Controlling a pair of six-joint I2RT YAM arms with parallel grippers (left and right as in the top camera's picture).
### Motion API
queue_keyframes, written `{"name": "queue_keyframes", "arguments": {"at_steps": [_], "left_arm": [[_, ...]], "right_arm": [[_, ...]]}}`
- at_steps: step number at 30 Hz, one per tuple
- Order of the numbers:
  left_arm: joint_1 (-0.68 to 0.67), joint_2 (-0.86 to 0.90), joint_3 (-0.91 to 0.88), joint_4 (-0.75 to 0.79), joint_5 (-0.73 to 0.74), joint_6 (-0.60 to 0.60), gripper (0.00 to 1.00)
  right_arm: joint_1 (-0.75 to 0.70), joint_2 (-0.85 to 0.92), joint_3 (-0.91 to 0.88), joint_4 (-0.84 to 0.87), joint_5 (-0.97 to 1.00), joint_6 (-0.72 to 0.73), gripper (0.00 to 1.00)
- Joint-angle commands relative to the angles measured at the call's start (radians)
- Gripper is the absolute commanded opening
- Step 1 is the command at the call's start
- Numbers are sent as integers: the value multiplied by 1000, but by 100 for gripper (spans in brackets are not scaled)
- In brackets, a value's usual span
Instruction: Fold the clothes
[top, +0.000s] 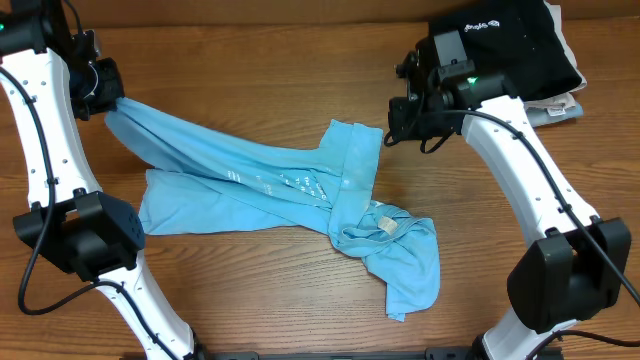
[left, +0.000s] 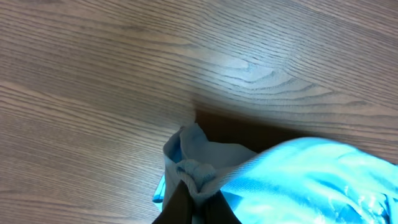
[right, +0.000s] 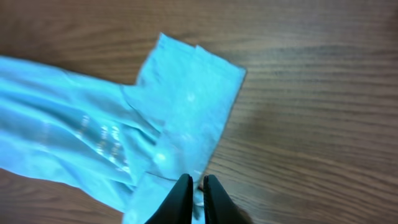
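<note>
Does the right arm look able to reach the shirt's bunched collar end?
Probably yes: the bunched end lies on bare table near the right pincer, with nothing between them.

Far strip of table (top: 260, 70) bare, passable; T-shirt (top: 250, 180) sprawls across centre; black garment (top: 510, 40) fills far right corner.

Sky-blue thin-fabric T-shirt (top: 250, 175) with white print — brown wood-grain tabletop (top: 250, 70) — black folded garment (top: 520, 45) with small white logo
</note>
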Motion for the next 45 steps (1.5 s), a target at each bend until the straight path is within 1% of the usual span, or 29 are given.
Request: {"name": "queue_keyframes", "arguments": {"at_steps": [1, 4, 7, 12, 18, 22, 24, 27, 36, 45], "left_arm": [[6, -27, -3, -6, -13, 22, 4], [6, -27, -3, -5, 2, 22, 4], [6, -27, -3, -3, 2, 22, 4], [5, -27, -3, -1, 5, 22, 4], [5, -27, -3, -6, 12, 21, 4], [5, -27, -3, -6, 18, 21, 4], [5, -27, -3, -5, 17, 21, 4], [5, -27, -3, 0, 17, 21, 4], [5, -18, -3, 2, 17, 21, 4], [5, -16, -3, 3, 17, 21, 4]], "right_arm": [[-4, -23, -51, 35, 14, 15, 14], [12, -21, -83, 92, 11, 37, 36], [40, -8, -108, 169, 17, 43, 52], [91, 74, -116, 275, 103, 95, 56], [129, 205, -116, 379, 179, 167, 56], [155, 261, -116, 410, 272, 170, 55], [173, 274, -116, 425, 347, 173, 57], [191, 289, -116, 458, 407, 172, 59], [191, 335, -116, 527, 417, 195, 59], [180, 337, -116, 566, 450, 203, 58]]}}
